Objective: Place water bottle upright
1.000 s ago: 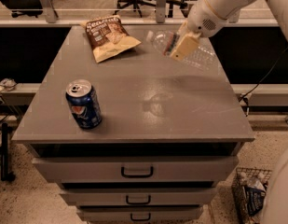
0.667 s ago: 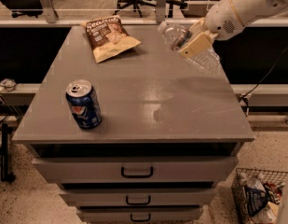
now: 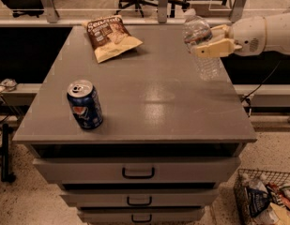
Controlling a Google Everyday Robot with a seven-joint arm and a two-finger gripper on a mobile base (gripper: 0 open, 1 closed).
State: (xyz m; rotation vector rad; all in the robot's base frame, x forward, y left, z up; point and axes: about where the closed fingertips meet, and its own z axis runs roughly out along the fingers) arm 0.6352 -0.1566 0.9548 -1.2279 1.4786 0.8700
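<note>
Since the earlier frames the arm had swung the water bottle [image 3: 205,64] from a strong lean, neck pointing left, to nearly upright, and the forearm now reached in level from the right instead of coming down from above. The gripper [image 3: 206,41] sat above the rear right corner of the tabletop [image 3: 154,97], its two beige fingers [image 3: 215,48] clamped across the bottle's upper body. The bottle stood with its neck up and tipped slightly to the left, and its ribbed lower half hung below the fingers. Its base was down at the tabletop's right edge, though the view was too dim to tell whether it touched the surface or hung just above it.

A chip bag [image 3: 111,36] lay flat at the rear of the tabletop, left of centre and well apart from the bottle. A blue soda can [image 3: 84,104] stood upright near the front left corner, far from both. Below the tabletop were stacked drawers [image 3: 137,170] with dark handles. On the floor at the lower right stood a wire basket [image 3: 238,191] holding mixed packaging.
</note>
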